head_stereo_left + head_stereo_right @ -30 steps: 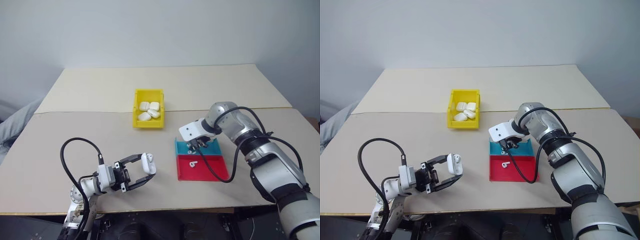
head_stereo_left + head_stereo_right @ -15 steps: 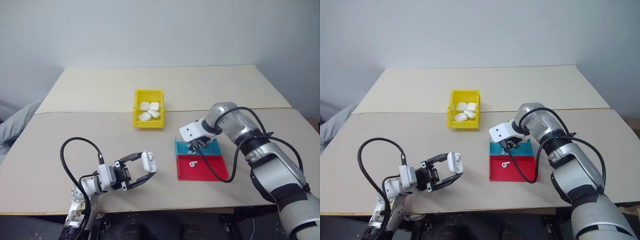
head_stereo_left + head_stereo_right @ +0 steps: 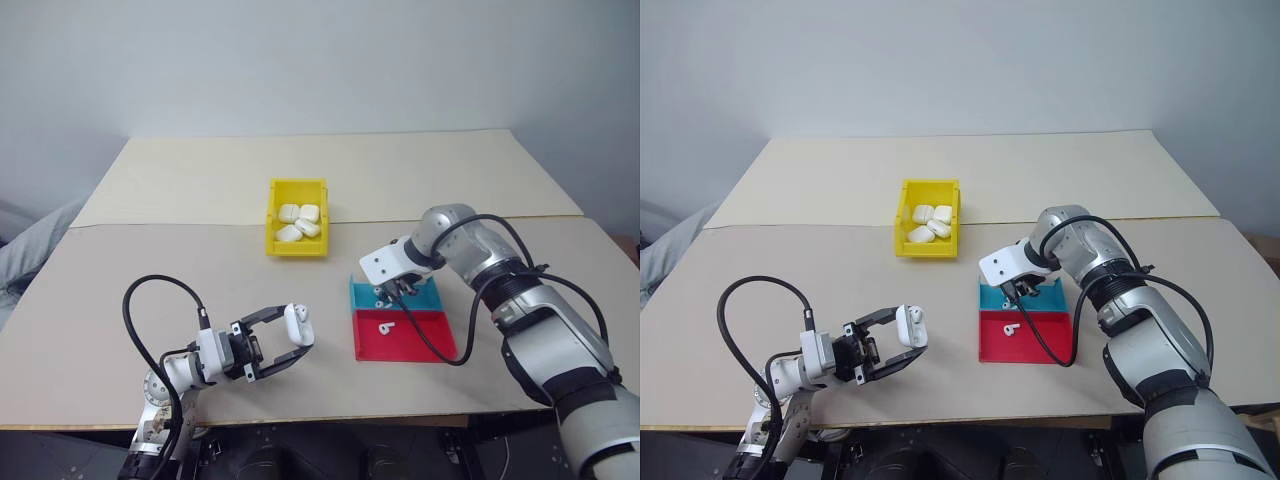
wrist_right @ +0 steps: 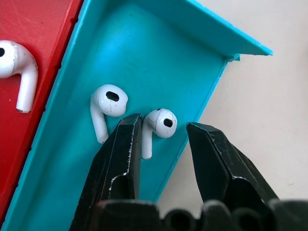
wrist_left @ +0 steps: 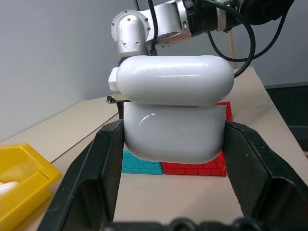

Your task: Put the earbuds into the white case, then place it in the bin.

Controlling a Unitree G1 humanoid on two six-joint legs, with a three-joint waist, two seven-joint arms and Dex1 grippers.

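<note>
I'm looking at a plain pale grey wall (image 3: 320, 60) standing behind a beige tabletop (image 3: 330, 165), a seam (image 3: 180, 224) running across it, soft even light falling everywhere.

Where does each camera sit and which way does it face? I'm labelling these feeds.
Head stereo pair: looks forward and down at the table; both arms show, with the yellow bin.
Left wrist: looks along the left gripper, shut on the white case, toward the right arm.
Right wrist: looks down past the right gripper, open around an earbud in the blue tray.
Shared: both wrist views show the red tray.
</note>
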